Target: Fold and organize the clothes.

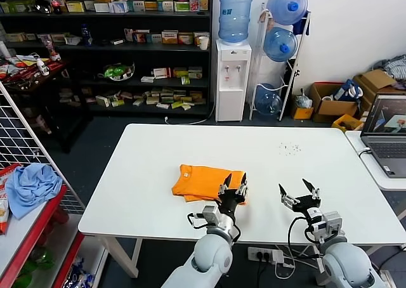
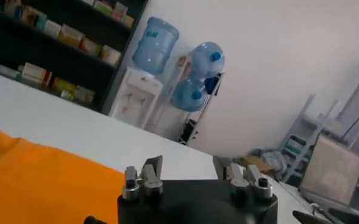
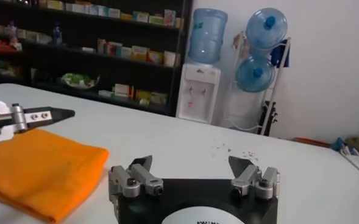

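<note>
The orange T-shirt (image 1: pixel 200 181) lies folded into a compact rectangle on the white table (image 1: pixel 285 174), left of centre near the front edge. My left gripper (image 1: pixel 234 181) is open and empty, just above the shirt's right front corner. The shirt fills the lower left part of the left wrist view (image 2: pixel 39 182). My right gripper (image 1: pixel 299 188) is open and empty, over bare table to the right of the shirt. In the right wrist view the folded shirt (image 3: pixel 39 170) shows with a finger of the left gripper (image 3: pixel 42 114) above it.
A laptop (image 1: pixel 387 136) sits on a side table at the right. A light blue cloth (image 1: pixel 32 183) lies on a red rack at the left. Dark specks (image 1: pixel 292 148) dot the table's far right. Shelves and a water dispenser (image 1: pixel 233 78) stand behind.
</note>
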